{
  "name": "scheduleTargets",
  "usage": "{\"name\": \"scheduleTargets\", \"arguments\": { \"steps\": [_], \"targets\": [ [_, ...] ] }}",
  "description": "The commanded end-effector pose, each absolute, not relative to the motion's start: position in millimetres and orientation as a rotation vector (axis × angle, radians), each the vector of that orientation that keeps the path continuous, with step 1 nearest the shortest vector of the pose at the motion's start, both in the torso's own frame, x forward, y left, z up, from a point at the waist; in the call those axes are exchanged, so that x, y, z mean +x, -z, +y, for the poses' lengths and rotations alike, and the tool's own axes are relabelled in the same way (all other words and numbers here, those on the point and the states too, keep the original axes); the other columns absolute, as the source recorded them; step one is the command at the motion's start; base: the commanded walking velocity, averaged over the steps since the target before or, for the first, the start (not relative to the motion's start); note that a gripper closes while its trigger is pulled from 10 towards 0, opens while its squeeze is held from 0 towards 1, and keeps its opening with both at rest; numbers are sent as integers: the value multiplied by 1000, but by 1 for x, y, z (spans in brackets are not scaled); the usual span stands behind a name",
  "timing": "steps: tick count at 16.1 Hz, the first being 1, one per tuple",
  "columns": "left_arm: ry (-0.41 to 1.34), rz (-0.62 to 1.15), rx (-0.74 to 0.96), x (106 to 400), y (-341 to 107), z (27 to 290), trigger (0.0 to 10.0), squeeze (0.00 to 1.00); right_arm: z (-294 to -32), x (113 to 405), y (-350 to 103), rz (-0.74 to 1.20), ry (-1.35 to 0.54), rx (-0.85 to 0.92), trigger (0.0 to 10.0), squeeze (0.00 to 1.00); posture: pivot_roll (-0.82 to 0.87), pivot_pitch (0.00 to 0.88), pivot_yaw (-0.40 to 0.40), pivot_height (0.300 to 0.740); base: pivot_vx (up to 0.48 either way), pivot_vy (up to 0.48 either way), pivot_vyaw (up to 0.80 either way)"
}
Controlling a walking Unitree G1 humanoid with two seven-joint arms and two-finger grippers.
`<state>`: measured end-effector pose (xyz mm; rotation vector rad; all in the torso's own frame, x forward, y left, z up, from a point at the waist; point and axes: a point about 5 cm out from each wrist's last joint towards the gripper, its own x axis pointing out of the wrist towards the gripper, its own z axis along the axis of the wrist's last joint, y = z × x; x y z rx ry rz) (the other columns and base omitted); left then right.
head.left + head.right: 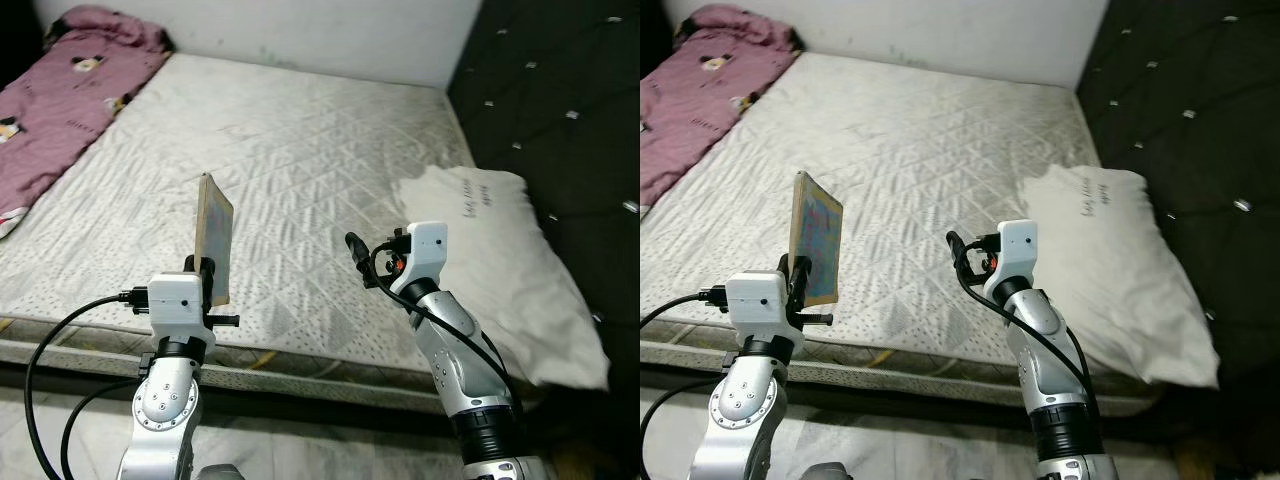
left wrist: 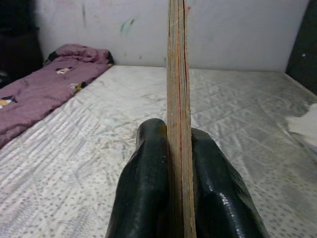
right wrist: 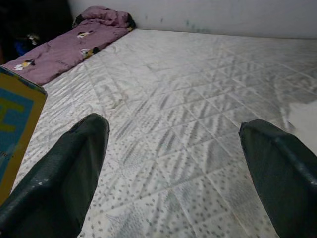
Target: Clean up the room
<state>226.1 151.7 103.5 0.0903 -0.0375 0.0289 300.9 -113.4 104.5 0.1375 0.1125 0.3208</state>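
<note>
A thin book [image 1: 214, 236] with a tan edge and a blue-and-yellow cover stands upright above the mattress's near edge. My left gripper [image 1: 209, 274] is shut on its lower end. In the left wrist view the book's edge [image 2: 178, 94] rises between the two black fingers [image 2: 148, 183]. My right gripper [image 1: 356, 252] hovers open over the mattress, to the right of the book and just left of the pillow, with nothing between its fingers [image 3: 64, 173]. The book's cover [image 3: 14, 129] appears at the side of the right wrist view.
A white quilted mattress [image 1: 300, 150] fills the space ahead. A white pillow [image 1: 500, 260] lies at its right side against a black tufted headboard [image 1: 570, 100]. A purple patterned blanket [image 1: 70, 90] lies bunched along the far left. A white wall runs behind.
</note>
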Motion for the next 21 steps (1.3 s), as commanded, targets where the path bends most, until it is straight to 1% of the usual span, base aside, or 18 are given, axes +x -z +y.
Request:
{"name": "scheduleTargets", "arguments": {
  "steps": [1, 9, 11, 14, 16, 18, 21],
  "targets": [
    [-22, -94, 92, 229, -114, 149, 10000, 0, -116, 304, -109, 97, -317, 138, 10000, 0, 7, 0, -74, 740, 277, 0, 0],
    [-13, -89, 97, 229, -113, 148, 10000, 0, -117, 307, -109, 96, -305, 139, 10000, 0, 6, 0, -72, 740, 359, 0, 0],
    [-22, -83, 98, 230, -112, 149, 10000, 0, -118, 309, -109, 92, -295, 137, 10000, 0, 10, 0, -72, 740, 0, 0, 0],
    [-92, -58, 97, 230, -108, 157, 10000, 0, -120, 314, -106, 96, -276, 136, 10000, 0, 27, 0, -71, 740, 0, 0, 0],
    [-99, -55, 96, 231, -108, 158, 10000, 0, -120, 316, -105, 99, -271, 140, 10000, 0, 27, 0, -71, 740, 0, 0, 0],
    [-99, -58, 109, 232, -108, 158, 10000, 0, -117, 318, -106, 91, -272, 137, 10000, 0, 29, 0, -71, 740, 0, 0, -475],
    [-93, -61, 105, 233, -109, 157, 10000, 0, -116, 319, -105, 85, -276, 132, 10000, 0, 29, 0, -71, 740, 0, -82, 0]
  ]
}}
